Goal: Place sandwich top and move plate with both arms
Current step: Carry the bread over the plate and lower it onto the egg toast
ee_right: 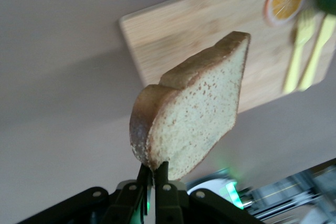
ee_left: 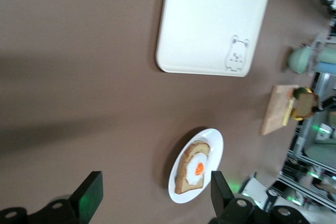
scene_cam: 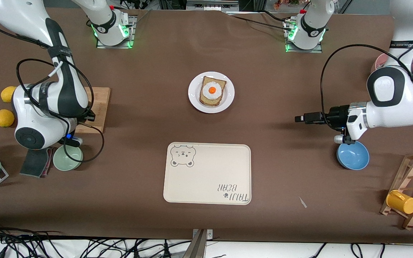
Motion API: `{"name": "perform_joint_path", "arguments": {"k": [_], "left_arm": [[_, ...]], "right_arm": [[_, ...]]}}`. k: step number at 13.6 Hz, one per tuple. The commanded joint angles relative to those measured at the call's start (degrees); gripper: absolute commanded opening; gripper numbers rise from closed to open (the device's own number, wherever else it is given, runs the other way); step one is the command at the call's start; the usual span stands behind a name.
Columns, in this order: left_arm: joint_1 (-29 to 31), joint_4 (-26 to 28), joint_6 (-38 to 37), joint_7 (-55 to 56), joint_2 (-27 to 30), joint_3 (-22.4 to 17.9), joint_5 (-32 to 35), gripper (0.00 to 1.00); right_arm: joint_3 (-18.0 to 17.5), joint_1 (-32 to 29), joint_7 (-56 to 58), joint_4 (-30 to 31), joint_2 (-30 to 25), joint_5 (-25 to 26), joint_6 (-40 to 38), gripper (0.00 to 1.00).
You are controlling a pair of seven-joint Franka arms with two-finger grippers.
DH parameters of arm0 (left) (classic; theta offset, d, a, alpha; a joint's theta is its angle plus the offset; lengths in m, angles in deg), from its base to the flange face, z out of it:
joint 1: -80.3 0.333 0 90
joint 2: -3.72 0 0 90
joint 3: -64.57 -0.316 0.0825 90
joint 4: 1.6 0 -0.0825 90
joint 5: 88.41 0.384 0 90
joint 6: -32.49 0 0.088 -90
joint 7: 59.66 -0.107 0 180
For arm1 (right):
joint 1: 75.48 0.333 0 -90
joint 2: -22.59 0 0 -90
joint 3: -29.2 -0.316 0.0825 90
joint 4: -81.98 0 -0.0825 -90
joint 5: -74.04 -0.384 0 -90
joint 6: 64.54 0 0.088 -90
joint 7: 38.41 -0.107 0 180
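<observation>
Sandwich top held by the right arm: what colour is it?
Light brown, speckled, with a darker crust; the sandwich top shows best in the right wrist view.

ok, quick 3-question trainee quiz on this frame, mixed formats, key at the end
1. True or false: the right tool is shut on the sandwich top.
2. What lies on the bread slice on the plate? A) orange slice B) fried egg C) nothing
3. Fill in: the left tool is ____, holding nothing, up in the air near the blue bowl.

Key:
1. True; it is held over the cutting board.
2. B, the fried egg.
3. open
</observation>
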Motion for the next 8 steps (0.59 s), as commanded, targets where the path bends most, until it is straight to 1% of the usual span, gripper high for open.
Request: {"name": "perform_joint_path", "arguments": {"k": [1, 2, 4, 6, 7, 8], "left_arm": [[0.49, 4.96, 0.04, -9.69, 0.74, -0.04, -7.68, 0.99], [0.49, 5.93, 0.13, -11.19, 0.39, -0.04, -8.14, 0.99], [0.40, 8.30, 0.92, -15.92, -0.84, 0.05, -8.14, 0.99], [0.40, 9.27, 0.84, -20.16, -2.86, 0.22, -8.23, 0.99], [0.14, 9.36, 0.84, -20.34, -3.65, 0.31, -8.23, 0.99], [-0.30, 9.19, 0.84, -20.26, -3.83, 0.31, -8.23, 0.99]], "right_arm": [[-0.15, 4.58, -13.47, -3.36, 1.62, -6.64, -2.04, 0.00], [-0.15, 6.52, -18.23, -3.36, 1.71, -9.54, -1.87, 0.00], [-0.15, 10.04, -28.42, -3.36, 2.23, -17.53, -1.25, 0.00], [-0.15, 14.51, -38.18, -3.36, 2.76, -21.94, 0.93, 0.00], [-0.24, 16.45, -42.06, -3.36, 3.20, -23.18, 2.95, 0.00], [-0.59, 18.91, -45.49, -3.36, 3.99, -26.06, 5.06, 0.00]]}}
